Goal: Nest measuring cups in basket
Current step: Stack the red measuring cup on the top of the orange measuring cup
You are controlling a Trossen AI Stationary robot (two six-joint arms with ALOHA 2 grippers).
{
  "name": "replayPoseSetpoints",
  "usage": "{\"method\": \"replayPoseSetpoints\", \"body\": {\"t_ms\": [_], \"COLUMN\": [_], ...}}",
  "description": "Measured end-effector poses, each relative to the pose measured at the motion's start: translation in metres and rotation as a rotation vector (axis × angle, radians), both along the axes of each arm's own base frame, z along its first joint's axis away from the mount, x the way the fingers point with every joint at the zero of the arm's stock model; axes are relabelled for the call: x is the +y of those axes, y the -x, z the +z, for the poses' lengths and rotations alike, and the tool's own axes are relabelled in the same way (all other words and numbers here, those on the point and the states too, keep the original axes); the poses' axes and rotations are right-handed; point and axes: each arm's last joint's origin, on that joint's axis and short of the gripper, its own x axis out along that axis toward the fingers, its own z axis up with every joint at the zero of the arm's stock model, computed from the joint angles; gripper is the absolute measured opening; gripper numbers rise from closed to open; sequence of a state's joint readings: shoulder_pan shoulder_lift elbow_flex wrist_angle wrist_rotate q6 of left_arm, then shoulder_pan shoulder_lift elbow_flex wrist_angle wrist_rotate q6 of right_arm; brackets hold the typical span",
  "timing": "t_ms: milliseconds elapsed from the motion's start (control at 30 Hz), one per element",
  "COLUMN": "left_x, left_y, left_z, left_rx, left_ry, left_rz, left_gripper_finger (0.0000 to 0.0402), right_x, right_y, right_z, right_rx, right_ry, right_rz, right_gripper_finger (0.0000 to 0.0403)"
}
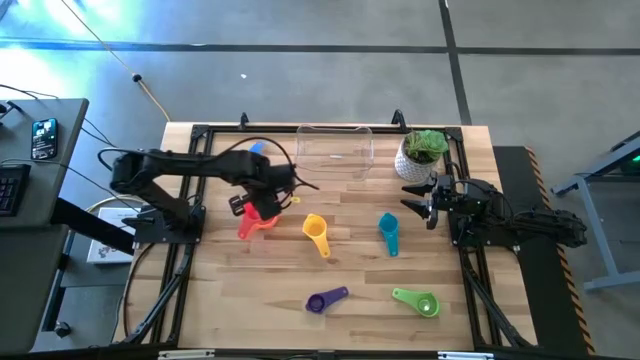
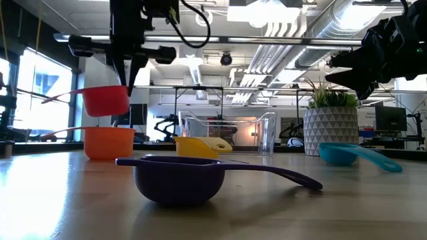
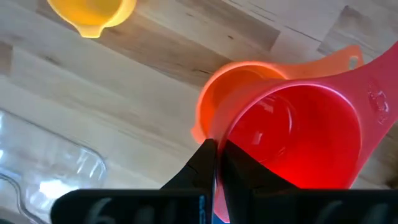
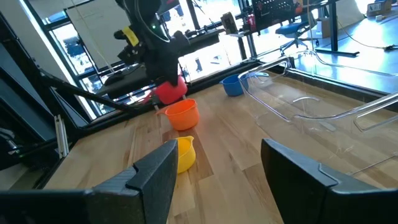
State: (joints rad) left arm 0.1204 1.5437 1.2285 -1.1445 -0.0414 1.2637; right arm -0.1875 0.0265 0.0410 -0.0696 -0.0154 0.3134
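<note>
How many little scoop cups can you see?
7: red in the left gripper above orange; blue beside the basket; yellow, teal, purple and green on the table.

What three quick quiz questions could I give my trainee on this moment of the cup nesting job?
1. True or false: the left gripper holds the red cup above the orange cup.
2. Which cup lies nearest the low camera: A yellow, B purple, C teal?
3. Fill in: the right gripper hangs open beside the potted ____.

Key: 1 true. 2 B, the purple cup. 3 plant.
</note>
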Motion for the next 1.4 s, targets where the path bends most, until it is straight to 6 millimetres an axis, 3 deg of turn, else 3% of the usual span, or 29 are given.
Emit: {"method": "replayPoseSetpoints", "body": {"t_ms": [933,1400], "left_x": [0.003,-0.001], "left_y": [-0.025,-0.026], "left_z": [-0.044,-0.044], "left_rx": [0.121,0.124], "left_ry": [-0.024,-0.044], "left_rz": [0.03,0.041], "left_gripper_finger": [0.0005,0.0013], "right_x": [0.0,0.0], "right_y": [0.0,0.0], "right_z": [0.0,0.0], "right_rx": [0.0,0.0], "right_ry": [0.0,0.0], "right_rz": [0.0,0.0], "right_gripper_finger": [0.0222,0.0222]}}
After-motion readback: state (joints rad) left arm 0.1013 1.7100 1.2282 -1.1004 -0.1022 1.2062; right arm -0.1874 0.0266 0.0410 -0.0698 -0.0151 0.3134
